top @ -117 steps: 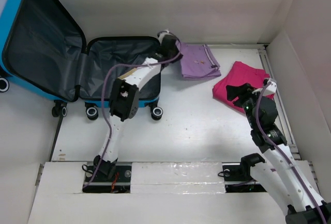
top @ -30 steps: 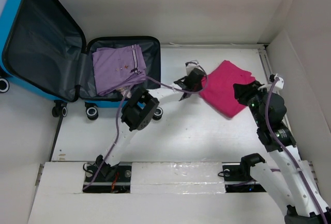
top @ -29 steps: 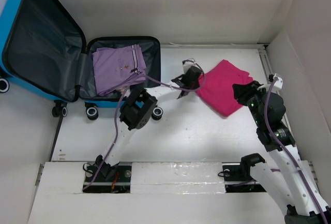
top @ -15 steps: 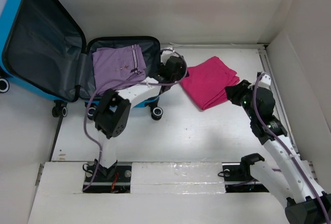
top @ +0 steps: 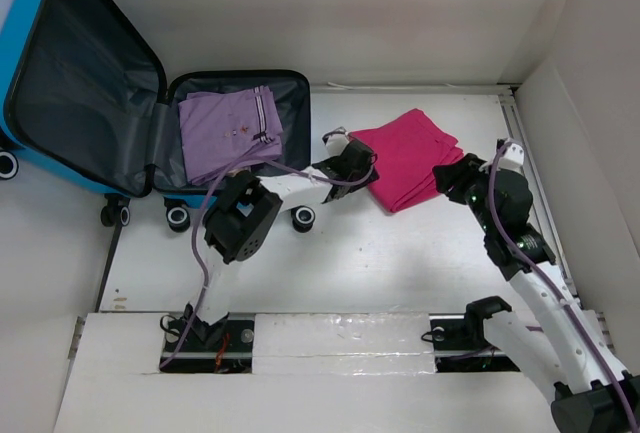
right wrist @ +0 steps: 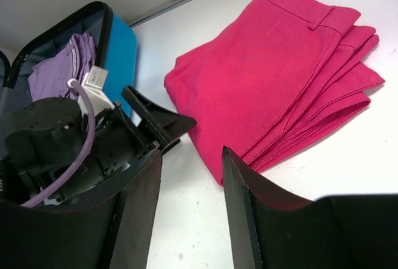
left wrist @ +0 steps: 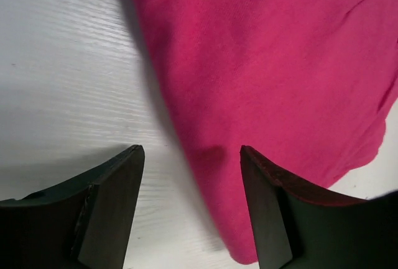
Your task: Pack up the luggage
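The blue luggage (top: 28,23) lies open at the far left, its lid (top: 80,73) up and back. A folded purple garment (top: 228,133) rests in its dark-lined base. A folded pink garment (top: 410,158) lies on the table to the right of it. My left gripper (top: 366,168) is open at the pink garment's left edge; in the left wrist view the gripper (left wrist: 189,151) straddles that edge of the pink garment (left wrist: 267,64), gripping nothing. My right gripper (right wrist: 191,154) is open and empty, just short of the pink garment's (right wrist: 273,76) near corner.
White walls enclose the table at the back and right, with a metal rail (top: 540,193) along the right side. The luggage's wheels (top: 302,218) stand near the left arm's elbow (top: 240,223). In the right wrist view the left gripper (right wrist: 155,120) sits close in front of the luggage (right wrist: 121,51).
The pink garment was dragged left toward the luggage, then my left gripper opened and let it go. The right gripper moved left after it and opened wider.
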Motion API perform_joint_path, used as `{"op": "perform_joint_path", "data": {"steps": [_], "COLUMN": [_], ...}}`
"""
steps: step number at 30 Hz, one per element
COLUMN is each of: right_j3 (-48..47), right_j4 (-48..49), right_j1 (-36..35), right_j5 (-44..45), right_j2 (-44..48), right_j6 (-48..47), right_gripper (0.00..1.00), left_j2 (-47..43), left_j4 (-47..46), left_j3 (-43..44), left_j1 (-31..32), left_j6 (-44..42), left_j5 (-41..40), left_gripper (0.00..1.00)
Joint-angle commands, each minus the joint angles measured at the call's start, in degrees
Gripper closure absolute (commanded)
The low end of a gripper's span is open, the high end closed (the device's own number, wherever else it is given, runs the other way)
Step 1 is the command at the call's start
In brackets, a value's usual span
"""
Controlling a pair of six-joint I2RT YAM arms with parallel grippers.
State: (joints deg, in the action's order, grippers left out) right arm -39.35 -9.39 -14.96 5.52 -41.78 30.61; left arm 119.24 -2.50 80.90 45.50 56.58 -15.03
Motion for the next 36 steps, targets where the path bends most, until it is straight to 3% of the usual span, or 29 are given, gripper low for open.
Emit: {"op": "perform_joint_path", "data": {"steps": [1,8,10,12,13,15,20,24,25,28,30,36], "right_j3": [-0.1,-0.6,-0.6,-0.6,-0.6,-0.6,-0.6,-1.2,-1.2,-0.1,-0.1,2.3], "right_j4": [2.4,2.4,2.4,2.9,2.9,3.4,4.8,6.0,6.0,7.0,7.6,8.2], "right_j1": [0.3,-0.2,-0.2,-0.2,-0.2,-0.2,-0.2,-0.2,-0.2,-0.2,-0.2,-0.8], "right_j5": [-0.7,-1.7,-1.7,-2.4,-3.0,-3.8,-4.6,-5.9,-6.4,-7.0,-7.7,-9.6], "right_j2": [1.2,1.7,1.7,2.2,2.2,2.2,1.7,1.1,1.1,1.1,1.1,2.2], "right_j6": [-1.1,-1.1,-1.1,-1.1,-1.1,-0.6,-0.6,-0.6,-0.6,-0.6,-0.6,-0.6], "right_gripper": [0.50,0.50,0.50,0.52,0.52,0.52,0.53,0.53,0.53,0.53,0.53,0.53], "left_j2": [2.9,9.5,10.1,9.1,8.0,7.0,3.6,2.8,2.8,0.9,-3.3,-13.6], "left_j4": [4.0,5.8,5.8,0.9,-0.8,-5.5,-0.9,10.7,17.0,24.5,25.1,19.3], "left_j3": [3.7,9.4,10.1,9.1,8.6,8.0,17.3,36.9,40.4,48.1,47.2,28.2], "left_j1": [0.2,0.2,0.2,0.2,-0.5,-1.7,-5.8,-9.7,-10.8,-16.0,-21.9,-37.1], "left_j6": [3.0,3.5,3.2,-1.6,-3.3,-6.8,-20.1,-30.4,-35.3,-39.8,-41.9,-41.9], "left_j5": [1.1,1.1,1.1,1.1,1.1,4.2,10.1,15.6,15.6,16.2,16.8,19.1], "left_gripper": [0.41,0.53,0.69,0.94,1.00,1.00,1.00,1.00,1.00,1.00,1.00,1.00]}}
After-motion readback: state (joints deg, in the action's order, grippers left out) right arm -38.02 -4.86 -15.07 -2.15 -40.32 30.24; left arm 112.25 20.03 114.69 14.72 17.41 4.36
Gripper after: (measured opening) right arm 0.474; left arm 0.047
